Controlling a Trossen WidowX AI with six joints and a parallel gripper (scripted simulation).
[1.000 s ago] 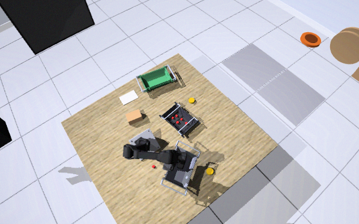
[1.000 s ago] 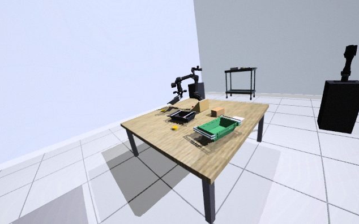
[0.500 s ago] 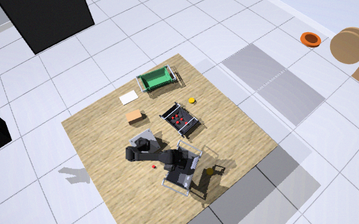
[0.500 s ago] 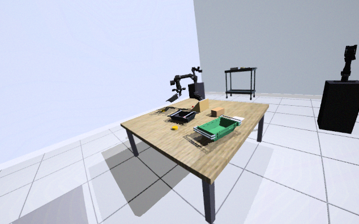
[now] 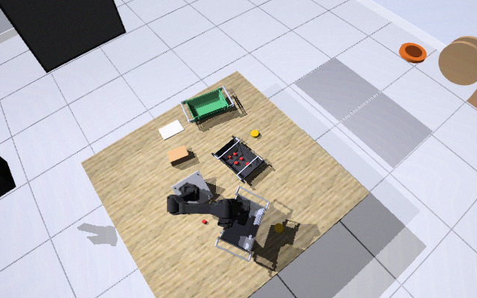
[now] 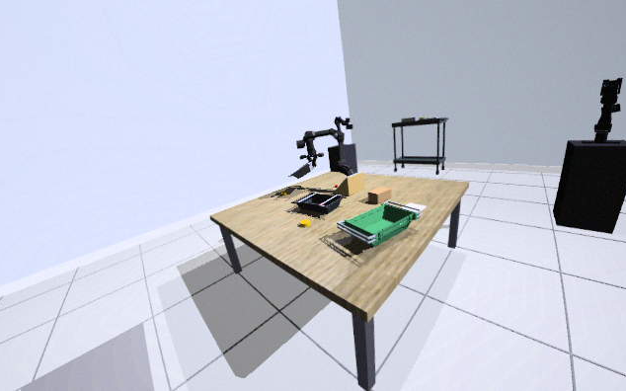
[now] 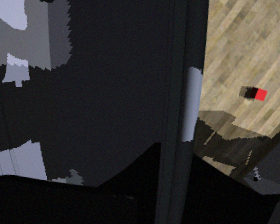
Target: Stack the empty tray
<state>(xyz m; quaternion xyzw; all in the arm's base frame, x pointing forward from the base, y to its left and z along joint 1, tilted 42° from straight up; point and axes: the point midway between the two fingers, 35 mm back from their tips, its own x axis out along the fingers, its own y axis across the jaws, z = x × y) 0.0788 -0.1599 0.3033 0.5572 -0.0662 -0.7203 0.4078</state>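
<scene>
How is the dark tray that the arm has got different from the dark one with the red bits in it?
The held tray hangs tilted above the table in the gripper; the loaded tray stands level on the table. The held tray is empty; the loaded tray carries red blocks. Both are dark, with wire bars at their ends.
</scene>
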